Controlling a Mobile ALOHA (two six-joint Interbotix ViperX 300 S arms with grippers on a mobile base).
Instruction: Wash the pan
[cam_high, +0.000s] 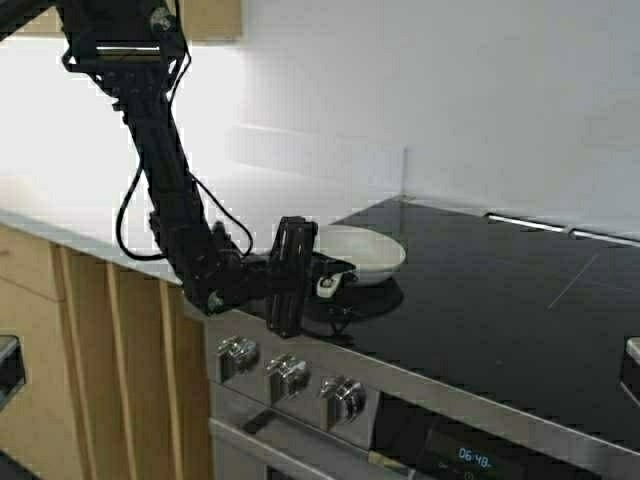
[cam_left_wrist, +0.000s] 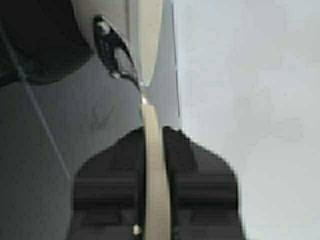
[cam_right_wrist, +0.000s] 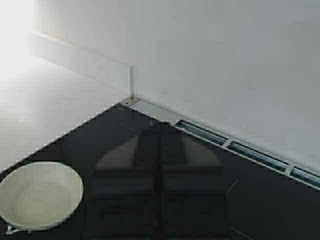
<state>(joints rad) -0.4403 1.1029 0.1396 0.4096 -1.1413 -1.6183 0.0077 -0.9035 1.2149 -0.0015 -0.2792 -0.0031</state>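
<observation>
Left gripper (cam_high: 335, 279) clamped on handle (cam_high: 328, 284) of pan (cam_high: 360, 250), front left area of black cooktop (cam_high: 500, 310).
High view: left arm reaching down from upper left, across edge of white counter (cam_high: 240, 205), to pan's stubby handle; pan off-white, sitting on or just above glass, which of the two not discernible; three knobs (cam_high: 290, 375) along steel front panel below; right arm barely visible at right edge. Left wrist view: left gripper fingers (cam_left_wrist: 197, 175) closed narrowly on thin pale handle (cam_left_wrist: 154, 175), seen edge-on; pan (cam_left_wrist: 142, 35) beyond, metal bracket at handle joint. Right wrist view: right gripper (cam_right_wrist: 160, 220) above cooktop (cam_right_wrist: 260, 210), fingers together, nothing held; pan (cam_right_wrist: 40, 195) well apart from it, near counter (cam_right_wrist: 45, 110) edge; wall behind.
</observation>
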